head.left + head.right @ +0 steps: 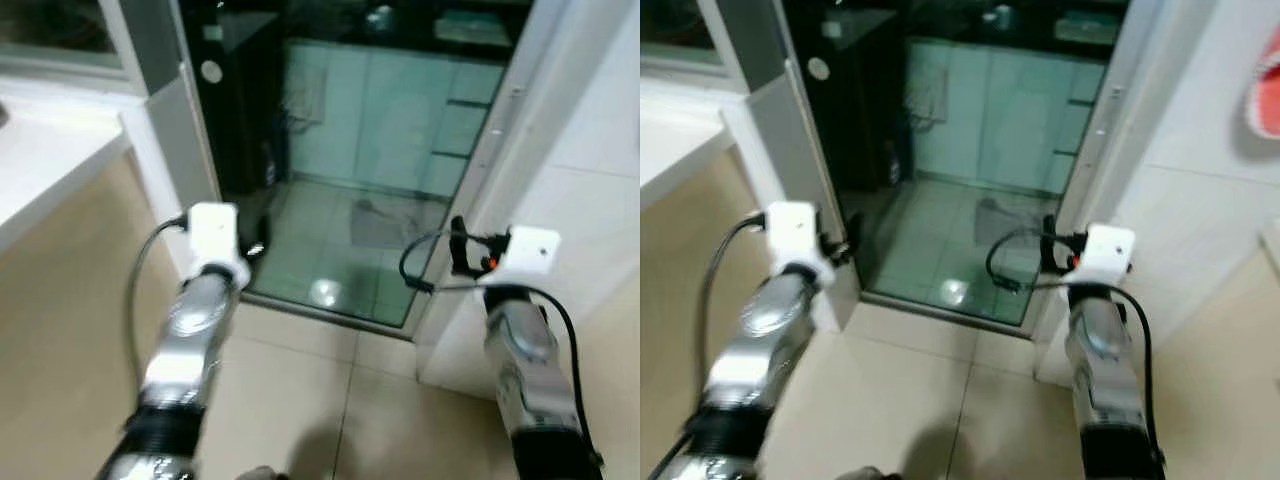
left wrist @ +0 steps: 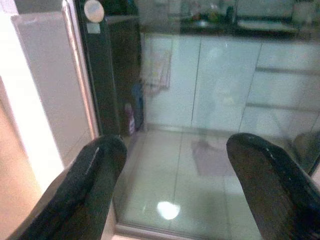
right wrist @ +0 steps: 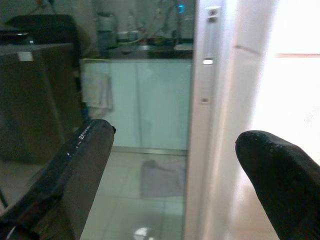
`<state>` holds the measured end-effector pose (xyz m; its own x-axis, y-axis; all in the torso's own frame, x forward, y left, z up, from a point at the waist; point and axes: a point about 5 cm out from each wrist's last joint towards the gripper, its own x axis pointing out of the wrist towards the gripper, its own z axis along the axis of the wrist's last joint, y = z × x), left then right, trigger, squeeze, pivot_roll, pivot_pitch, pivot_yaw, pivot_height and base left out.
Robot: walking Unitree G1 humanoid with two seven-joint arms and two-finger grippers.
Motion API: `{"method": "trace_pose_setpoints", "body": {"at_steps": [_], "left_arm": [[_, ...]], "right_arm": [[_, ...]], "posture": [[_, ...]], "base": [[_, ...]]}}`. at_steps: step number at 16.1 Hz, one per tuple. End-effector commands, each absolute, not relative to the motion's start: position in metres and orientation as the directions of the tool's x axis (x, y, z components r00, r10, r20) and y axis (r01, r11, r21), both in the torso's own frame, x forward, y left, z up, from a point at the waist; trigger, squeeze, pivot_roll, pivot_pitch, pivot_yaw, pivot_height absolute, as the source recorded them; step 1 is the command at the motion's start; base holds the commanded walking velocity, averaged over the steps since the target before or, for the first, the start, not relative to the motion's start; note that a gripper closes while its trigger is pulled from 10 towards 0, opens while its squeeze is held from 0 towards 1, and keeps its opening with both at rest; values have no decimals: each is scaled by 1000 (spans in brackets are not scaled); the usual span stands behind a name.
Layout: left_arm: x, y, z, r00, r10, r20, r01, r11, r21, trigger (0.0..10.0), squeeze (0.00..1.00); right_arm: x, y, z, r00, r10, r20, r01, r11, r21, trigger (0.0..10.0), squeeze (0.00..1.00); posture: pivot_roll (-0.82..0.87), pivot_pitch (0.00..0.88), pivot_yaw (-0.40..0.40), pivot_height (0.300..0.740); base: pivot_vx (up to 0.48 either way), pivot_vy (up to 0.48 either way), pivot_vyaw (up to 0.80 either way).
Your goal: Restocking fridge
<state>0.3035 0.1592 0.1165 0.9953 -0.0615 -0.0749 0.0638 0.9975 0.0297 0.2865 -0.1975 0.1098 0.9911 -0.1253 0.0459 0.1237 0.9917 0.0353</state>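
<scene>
Left gripper (image 2: 172,190) & right gripper (image 3: 180,175) both wide, empty; right arm risks clipping door frame (image 1: 1095,150) at frame centre-right.

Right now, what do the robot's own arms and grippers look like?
Both arms are shiny silver tubes with black ribbed collars near the camera. Each wrist carries a white boxy module, and a black cable loops off it. The right arm has a small orange spot by its module. The left gripper and right gripper each have two broad, rounded black fingers.
</scene>
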Motion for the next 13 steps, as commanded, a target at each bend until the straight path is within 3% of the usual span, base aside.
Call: {"method": "trace_pose_setpoints", "body": {"at_steps": [1, 3, 4, 6, 10, 13], "left_arm": [[294, 162, 113, 988, -98, -116, 104, 994, 43, 10000, 0], [247, 177, 97, 955, -165, -246, 191, 978, 85, 10000, 0], [242, 177, 97, 952, -172, -251, 198, 977, 84, 10000, 0], [243, 183, 108, 981, -82, -176, 97, 992, 79, 10000, 0], [247, 170, 117, 979, -101, -176, 110, 993, 47, 10000, 0], [252, 181, 118, 982, -60, -180, 73, 995, 66, 10000, 0]], "right_arm": [[280, -202, 116, 991, -118, 63, 117, 993, 10, 10000, 0], [249, -209, 115, 994, -94, 48, 96, 994, -46, 10000, 0], [246, -210, 115, 995, -93, 46, 95, 994, -48, 10000, 0], [243, -210, 110, 995, -92, 23, 93, 995, -38, 10000, 0], [250, -197, 108, 999, -34, -17, 34, 999, -12, 10000, 0], [248, -197, 100, 998, -32, -62, 32, 999, -1, 10000, 0]], "posture": [[-131, 0, 8, 740], [-122, 0, 2, 740], [-122, 0, -1, 740], [-118, 0, -9, 740], [-122, 0, 0, 740], [-99, 0, 5, 740]], "base": [[0, 0, 0], [0, 0, 0], [0, 0, 0], [0, 0, 0], [0, 0, 0], [0, 0, 0]]}}
